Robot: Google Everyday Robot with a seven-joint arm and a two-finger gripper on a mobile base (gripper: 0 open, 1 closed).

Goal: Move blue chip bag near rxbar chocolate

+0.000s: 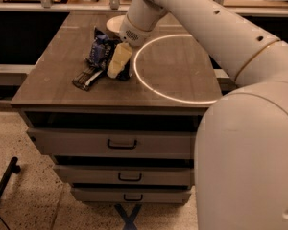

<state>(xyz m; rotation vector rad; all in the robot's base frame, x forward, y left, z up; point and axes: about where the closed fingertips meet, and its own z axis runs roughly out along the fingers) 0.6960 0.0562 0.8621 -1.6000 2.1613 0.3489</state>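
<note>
The blue chip bag (100, 51) stands crinkled and upright on the left half of the wooden tabletop. My gripper (117, 62) comes down from the white arm at the bag's right side and is open at the bag, with one cream finger (119, 60) in front of it. The rxbar chocolate (86, 77), a small dark bar with a white stripe, lies flat just in front and to the left of the bag, touching or almost touching its lower edge.
A white bowl (114, 24) sits behind the bag near the table's back. A bright ring of light (156, 92) is cast on the tabletop to the right. Drawers (122, 143) are below the front edge. My white arm fills the right side.
</note>
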